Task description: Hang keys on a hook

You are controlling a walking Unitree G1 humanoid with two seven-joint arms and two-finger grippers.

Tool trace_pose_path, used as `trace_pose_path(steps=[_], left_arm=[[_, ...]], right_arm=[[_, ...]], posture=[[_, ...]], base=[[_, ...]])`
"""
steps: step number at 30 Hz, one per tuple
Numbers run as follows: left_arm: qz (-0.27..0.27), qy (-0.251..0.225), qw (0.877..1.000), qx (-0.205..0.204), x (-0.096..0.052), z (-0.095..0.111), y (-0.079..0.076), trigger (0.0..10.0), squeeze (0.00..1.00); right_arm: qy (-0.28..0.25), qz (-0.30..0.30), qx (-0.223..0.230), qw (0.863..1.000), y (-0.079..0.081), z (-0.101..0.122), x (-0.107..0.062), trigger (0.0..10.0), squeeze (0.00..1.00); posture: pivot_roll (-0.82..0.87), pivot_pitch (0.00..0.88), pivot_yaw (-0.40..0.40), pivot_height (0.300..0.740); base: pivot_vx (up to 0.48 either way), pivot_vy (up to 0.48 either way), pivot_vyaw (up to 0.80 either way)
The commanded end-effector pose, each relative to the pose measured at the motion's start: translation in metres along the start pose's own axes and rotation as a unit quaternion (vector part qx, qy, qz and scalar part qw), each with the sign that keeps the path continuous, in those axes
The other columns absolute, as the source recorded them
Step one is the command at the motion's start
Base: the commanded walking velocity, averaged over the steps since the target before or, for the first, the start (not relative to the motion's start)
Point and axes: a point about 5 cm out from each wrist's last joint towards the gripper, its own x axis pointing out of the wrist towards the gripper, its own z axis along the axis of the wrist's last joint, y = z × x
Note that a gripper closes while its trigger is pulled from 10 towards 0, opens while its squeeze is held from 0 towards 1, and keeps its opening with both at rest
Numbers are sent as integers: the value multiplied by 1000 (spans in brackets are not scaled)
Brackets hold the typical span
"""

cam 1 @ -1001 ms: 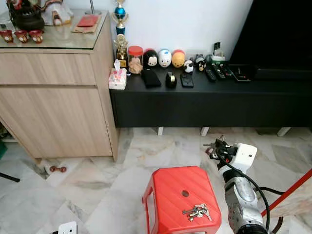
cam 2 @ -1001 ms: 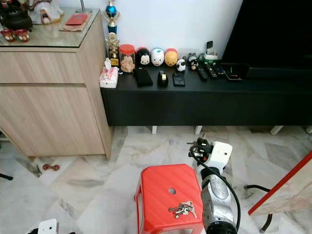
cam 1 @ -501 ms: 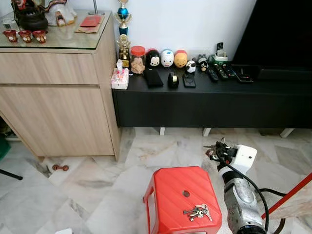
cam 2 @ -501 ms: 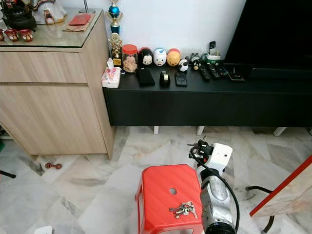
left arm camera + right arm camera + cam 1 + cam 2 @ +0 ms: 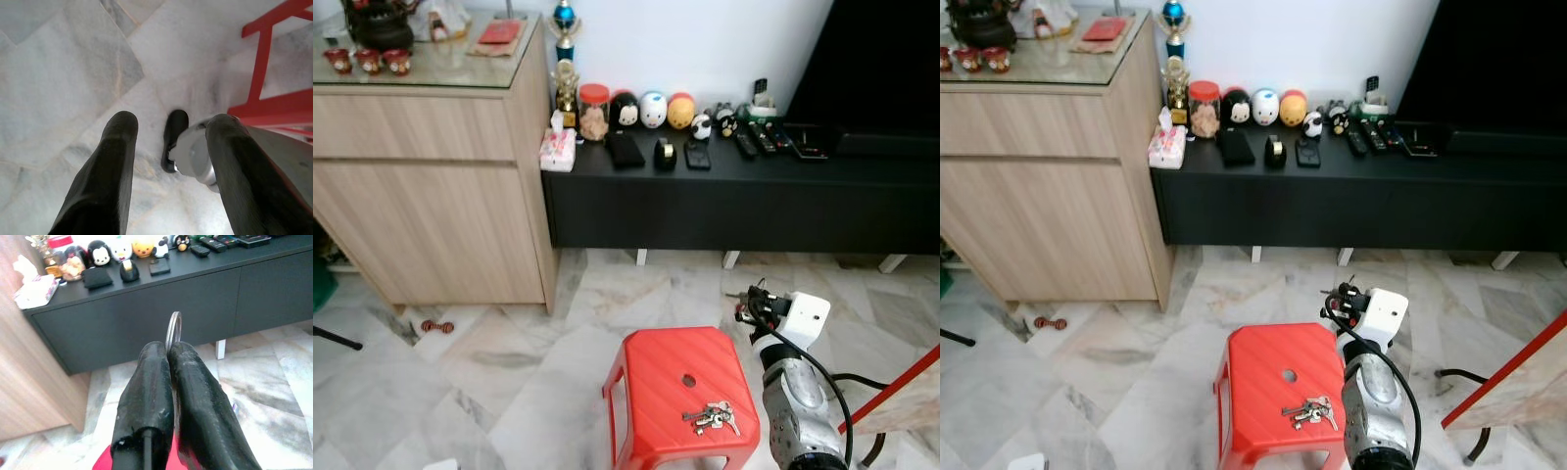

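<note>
Red stool [image 5: 680, 384] on marble floor [image 5: 499, 392], black console [image 5: 744, 196] beyond.

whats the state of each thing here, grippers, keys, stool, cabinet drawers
right gripper: shut on a key ring, raised beside the stool
key ring: upright, pinched between the fingers
bunch of keys: lying loose on the stool top
red stool: upright on the marble floor
left gripper: open, pointing at the floor
wooden cabinet: drawers closed

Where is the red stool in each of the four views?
Left eye view: red stool, bottom centre.
Right eye view: bottom centre.
Left wrist view: red bars beside the open left gripper, probably it.
Right wrist view: red sliver beneath right gripper, shut on key ring.
Shared: marble floor.
</note>
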Motion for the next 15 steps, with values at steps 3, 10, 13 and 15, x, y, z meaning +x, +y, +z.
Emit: trace_pose_path(steps=[3,10,13,15], left_arm=[[2,12,1000,-2,-1,-6,-1,10000,0],[6,13,1000,-3,-3,-7,8,10000,0],[7,13,1000,-4,-4,-7,9,10000,0],[8,14,1000,-4,-4,-8,10,10000,0]], right_arm=[[-4,4,-2,1000,1,4,1,10000,0],[-3,5,-3,1000,2,4,1,10000,0],[-2,4,-1,1000,2,4,1,10000,0],[0,4,0,1000,2,3,0,10000,0]], posture=[[173,0,-94,740],[173,0,-96,740],[174,0,-97,740],[174,0,-97,740]], base=[[-295,0,0],[-79,0,0],[0,0,0],[0,0,0]])
